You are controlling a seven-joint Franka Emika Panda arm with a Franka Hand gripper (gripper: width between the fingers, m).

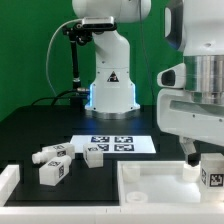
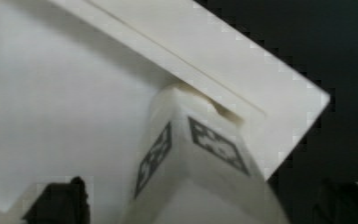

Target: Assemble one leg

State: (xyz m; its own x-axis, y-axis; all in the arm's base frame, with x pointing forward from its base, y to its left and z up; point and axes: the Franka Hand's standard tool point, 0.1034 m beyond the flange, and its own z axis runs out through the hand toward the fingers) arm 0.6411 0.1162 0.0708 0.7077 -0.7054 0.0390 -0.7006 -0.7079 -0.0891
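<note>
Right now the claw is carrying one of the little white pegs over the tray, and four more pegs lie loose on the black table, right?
Not quite: three pegs lie loose on the table, not four. The exterior view shows them left of the tray, near the marker board. The rest holds: the gripper carries a leg over the tray's corner.

backdrop: green curtain (image 1: pixel 40 40) hung behind the surface | surface (image 1: pixel 40 120): black, evenly lit

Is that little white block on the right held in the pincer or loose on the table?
Held. The pincer grips the leg above the tray corner.
</note>
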